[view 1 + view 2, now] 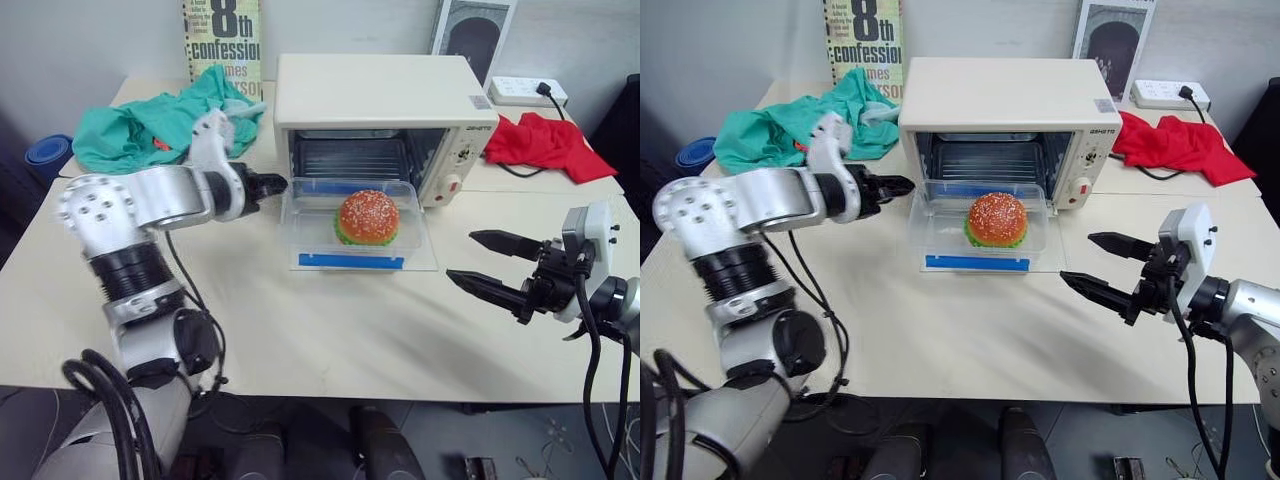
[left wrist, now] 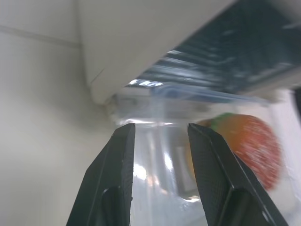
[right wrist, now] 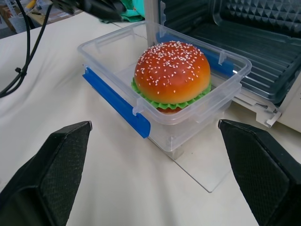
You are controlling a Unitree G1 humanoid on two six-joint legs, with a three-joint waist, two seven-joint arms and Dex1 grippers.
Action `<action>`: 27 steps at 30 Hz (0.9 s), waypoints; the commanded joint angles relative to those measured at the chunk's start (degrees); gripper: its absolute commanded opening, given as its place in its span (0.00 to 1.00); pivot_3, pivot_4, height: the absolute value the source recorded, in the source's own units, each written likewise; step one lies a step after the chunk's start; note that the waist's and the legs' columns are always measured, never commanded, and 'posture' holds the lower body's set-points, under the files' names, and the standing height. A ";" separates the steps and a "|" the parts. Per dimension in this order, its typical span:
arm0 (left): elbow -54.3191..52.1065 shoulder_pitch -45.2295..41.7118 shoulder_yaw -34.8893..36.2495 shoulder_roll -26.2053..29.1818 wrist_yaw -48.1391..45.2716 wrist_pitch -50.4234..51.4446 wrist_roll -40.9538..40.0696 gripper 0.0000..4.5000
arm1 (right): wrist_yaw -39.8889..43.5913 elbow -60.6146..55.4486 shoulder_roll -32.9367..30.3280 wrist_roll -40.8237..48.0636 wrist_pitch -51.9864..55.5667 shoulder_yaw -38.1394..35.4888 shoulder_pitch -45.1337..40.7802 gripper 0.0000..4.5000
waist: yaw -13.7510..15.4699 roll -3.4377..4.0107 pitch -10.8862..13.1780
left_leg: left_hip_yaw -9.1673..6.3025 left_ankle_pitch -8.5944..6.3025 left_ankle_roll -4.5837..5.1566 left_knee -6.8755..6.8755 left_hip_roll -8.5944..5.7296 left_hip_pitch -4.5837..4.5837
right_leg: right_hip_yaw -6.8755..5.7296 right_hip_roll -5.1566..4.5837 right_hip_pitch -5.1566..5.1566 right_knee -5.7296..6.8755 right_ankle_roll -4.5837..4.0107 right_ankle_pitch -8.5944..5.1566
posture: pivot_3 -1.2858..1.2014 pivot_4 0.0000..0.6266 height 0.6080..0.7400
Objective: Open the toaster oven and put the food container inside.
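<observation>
The cream toaster oven (image 1: 375, 95) stands at the back of the table with its glass door (image 3: 202, 175) folded down flat and the wire rack (image 1: 350, 160) showing. The clear food container (image 1: 300, 215) with a blue clip strip (image 1: 350, 261) and a sesame-bun burger (image 1: 368, 217) rests on that lowered door, just outside the oven's mouth. My left gripper (image 1: 275, 183) is open beside the container's left rim, its fingers (image 2: 117, 160) apart and holding nothing. Further right and nearer the front, my right gripper (image 1: 462, 256) is wide open and points at the container from a short distance.
A green cloth (image 1: 150, 125) lies at the back left by a book (image 1: 222, 35) and a blue dish (image 1: 48, 155). A red cloth (image 1: 545, 145) and a white power strip (image 1: 525, 90) sit right of the oven. Bare tabletop (image 1: 330, 330) spreads before the container.
</observation>
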 commanded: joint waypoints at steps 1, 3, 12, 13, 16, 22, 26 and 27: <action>-5.49 2.12 -0.19 4.19 -15.88 -4.15 -3.93 0.42 | 0.59 -1.19 -1.37 2.34 0.73 -2.14 -0.45 1.00 | 0.26 0.02 -0.01 | 0.00 0.01 -0.01 0.00 -0.01 0.02 | 0.00 -0.01 0.02 -0.02 0.00 0.00 | 0.52 0.24 1.00; -9.25 7.57 -1.91 9.28 -30.73 -6.49 -3.97 0.42 | 0.32 -2.06 -1.20 4.23 1.98 -2.09 -0.57 1.00 | 0.26 0.06 -0.03 | 0.02 0.01 -0.01 0.01 -0.02 0.06 | 0.01 -0.02 0.09 -0.06 0.00 0.00 | 0.52 0.24 1.00; -20.41 29.23 -27.40 29.47 -78.65 -33.93 20.21 0.00 | -5.20 -8.60 3.75 12.68 5.65 3.45 -0.41 0.49 | 0.24 0.10 0.00 | 0.17 -0.17 0.33 -0.19 0.04 0.49 | 0.10 0.04 0.43 -0.21 -0.17 -0.09 | 0.52 0.24 1.00; -19.85 29.02 -29.18 28.98 -79.84 -36.18 22.18 0.00 | -6.20 -9.10 4.62 12.28 5.69 5.15 -0.81 0.43 | 0.36 0.10 0.00 | 0.15 -0.23 0.44 -0.23 0.04 0.77 | 0.07 0.06 0.83 -0.33 -0.20 -0.11 | 0.52 0.24 1.00; -18.77 27.97 -33.43 26.55 -81.54 -41.04 26.82 0.00 | -8.41 -9.72 7.17 11.14 5.63 9.96 -1.98 0.20 | 0.29 0.06 0.01 | 0.06 -0.26 0.53 -0.25 0.05 0.87 | 0.07 0.06 1.13 -0.62 -0.52 -0.28 | 0.52 0.24 1.00; -15.65 24.99 -41.07 20.90 -78.94 -46.74 37.10 0.00 | -13.92 -4.08 11.16 -0.47 2.93 20.23 -8.20 0.01 | 0.04 0.07 0.00 | 0.09 -0.34 0.66 -0.22 0.08 0.83 | 0.05 0.06 1.01 -0.53 -0.10 -0.06 | 0.52 0.24 1.00; -9.91 22.94 -43.61 14.96 -74.96 -51.66 43.92 0.00 | -17.39 3.88 15.68 -9.22 -0.39 25.53 -13.31 0.01 | -0.15 0.07 0.00 | 0.11 -0.34 0.67 -0.22 0.09 0.84 | 0.06 0.08 0.96 -0.45 -0.08 -0.05 | 0.52 0.24 1.00; -7.64 21.93 -43.62 12.37 -72.28 -51.92 45.26 0.00 | -19.10 6.73 17.24 -12.10 -1.60 26.65 -15.02 0.01 | -0.24 0.07 0.00 | 0.10 -0.34 0.67 -0.22 0.09 0.83 | 0.06 0.08 0.95 -0.43 -0.08 -0.05 | 0.52 0.24 1.00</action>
